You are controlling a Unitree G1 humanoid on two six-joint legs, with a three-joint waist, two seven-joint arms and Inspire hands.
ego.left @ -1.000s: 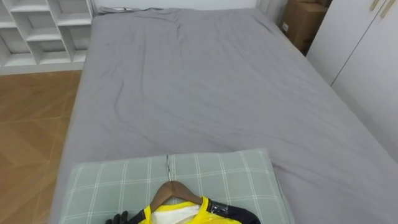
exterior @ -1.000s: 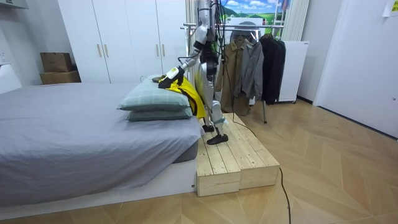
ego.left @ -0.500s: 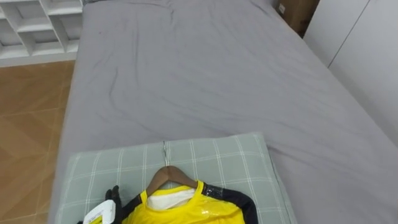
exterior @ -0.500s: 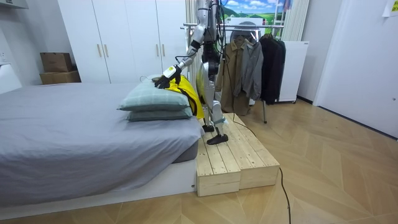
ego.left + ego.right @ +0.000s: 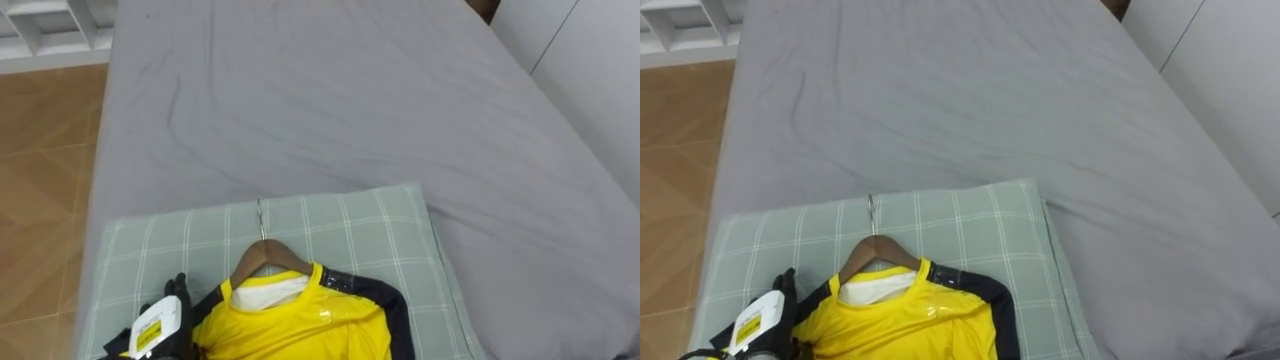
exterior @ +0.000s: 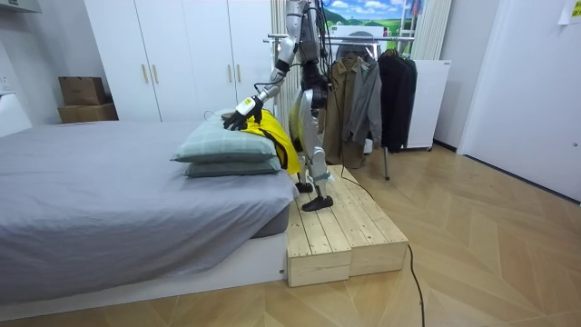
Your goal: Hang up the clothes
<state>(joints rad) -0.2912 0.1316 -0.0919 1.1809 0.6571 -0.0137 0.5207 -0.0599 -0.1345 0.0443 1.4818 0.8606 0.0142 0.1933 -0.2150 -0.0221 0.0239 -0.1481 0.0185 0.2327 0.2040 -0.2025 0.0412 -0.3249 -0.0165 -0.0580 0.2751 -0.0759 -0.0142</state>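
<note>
- The yellow shirt (image 5: 290,325) with dark sleeves is already threaded onto a wooden hanger (image 5: 268,258), so the dressing of the hanger looks done.
- Shirt and hanger lie flat on the checked pillow (image 5: 370,235), at the pillow's edge nearest the robot. The hanger's metal hook (image 5: 262,218) points towards the pillow's far edge.
- The pillow sits at the foot end of the grey bed (image 5: 330,100). In the room view the shirt's lower part drapes over the pillow's edge towards the robot.
- The left hand (image 5: 163,312) rests at the shirt's left shoulder, touching the dark sleeve near the pillow's near left corner. I cannot tell whether it has closed on the cloth or merely lies against it.
- The robot stands on a wooden platform (image 6: 340,232) by the bed's foot end, with its left arm stretched out over the pillow.
- A clothes rail (image 6: 363,38) with coats (image 6: 359,95) hanging on it stands just behind the robot.
- What is left, by my reading, is most of the job: get a sure hold of the hanger, lift it clear of the pillow, turn to the rail and set the hook over it.
- A hold on the cloth alone could pull the shirt off the hanger, so the hanger's neck seems the better place to take it.
</note>
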